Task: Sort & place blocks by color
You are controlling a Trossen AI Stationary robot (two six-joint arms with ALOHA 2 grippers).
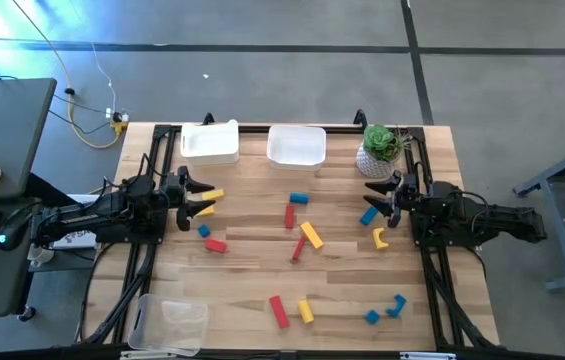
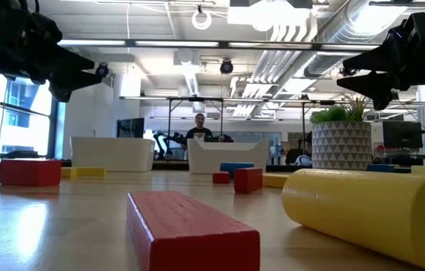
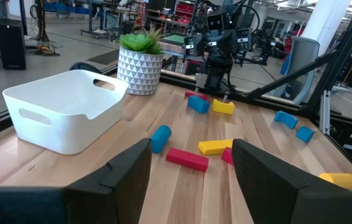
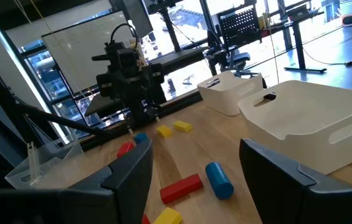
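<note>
Nearest the front edge of the worktop [image 1: 252,300] lie a red bar [image 1: 278,311] and a yellow block [image 1: 305,311] side by side, with a small blue cube [image 1: 372,317] and a curved blue piece [image 1: 396,304] off to the right. A clear bin [image 1: 172,322] sits at the front left corner.

Across the middle, a long yellow bar [image 1: 310,235] lies tilted between two thin red bars, one [image 1: 289,216] behind it and one [image 1: 298,251] in front; a blue cylinder [image 1: 298,198] lies just behind them.

The left gripper [image 1: 198,198] hangs over the left edge with its jaws wide and empty. Two yellow blocks [image 1: 208,203] lie right by its tips, and a blue cube [image 1: 203,230] and a red block [image 1: 215,245] sit just in front of it.

The right gripper [image 1: 382,198] hangs over the right edge, also spread wide and holding nothing. A blue block [image 1: 369,215] lies right by its tips and a curved yellow piece [image 1: 379,238] just in front.

At the back stand two white bins, one [image 1: 210,142] at the left and one [image 1: 296,146] in the middle, both showing no blocks inside. A potted plant [image 1: 378,150] stands at the back right, just behind the right gripper.
</note>
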